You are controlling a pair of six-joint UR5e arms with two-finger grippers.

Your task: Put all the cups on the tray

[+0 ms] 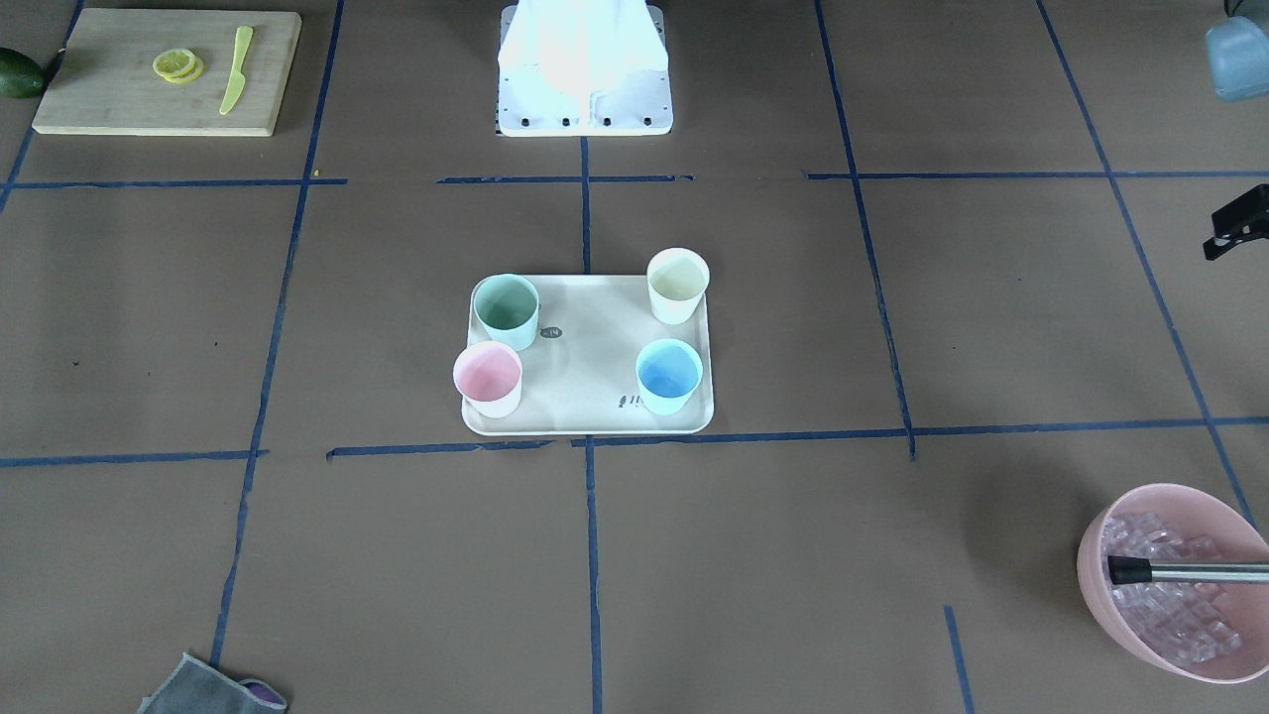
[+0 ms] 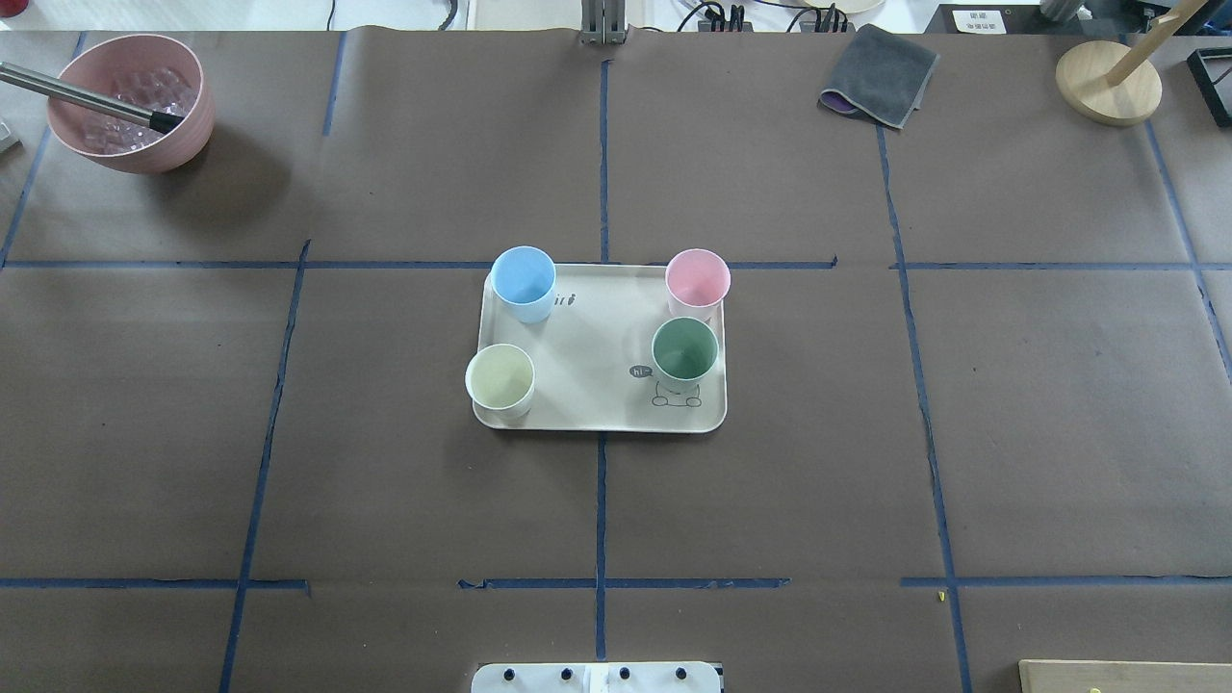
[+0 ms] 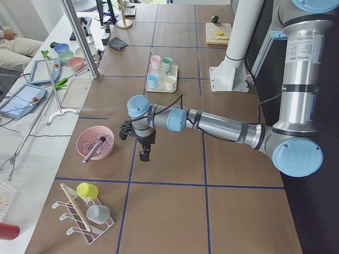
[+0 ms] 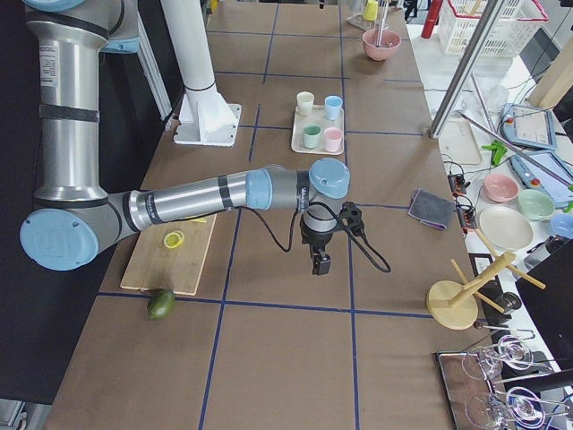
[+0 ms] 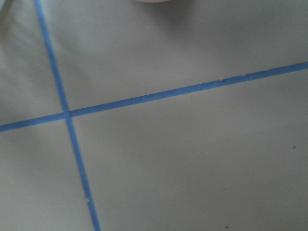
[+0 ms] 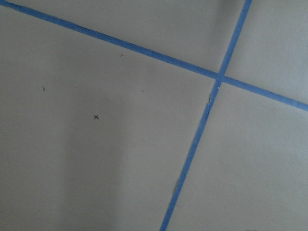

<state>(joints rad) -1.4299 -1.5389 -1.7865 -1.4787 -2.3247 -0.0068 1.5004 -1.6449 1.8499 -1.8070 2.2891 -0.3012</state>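
Soft even light; blurred wrist views.

Here are a mint green cup point(image 2: 684, 348), pale pink cup point(image 2: 697, 279), cream cup point(image 2: 500, 378) and light blue cup point(image 2: 523, 280). The beige tray point(image 2: 587, 371) has a bear outline

table point(image 2: 385, 433): brown paper, blue tape grid | centre: tray point(image 2: 597, 371) | far left: pink bowl point(image 2: 188, 144) | far right: grey cloth point(image 2: 881, 77), wooden stand point(image 2: 1107, 91) | near right: board point(image 1: 119, 99), avocado point(image 1: 18, 74) just beside it | near edge, middle: white base point(image 1: 585, 114)
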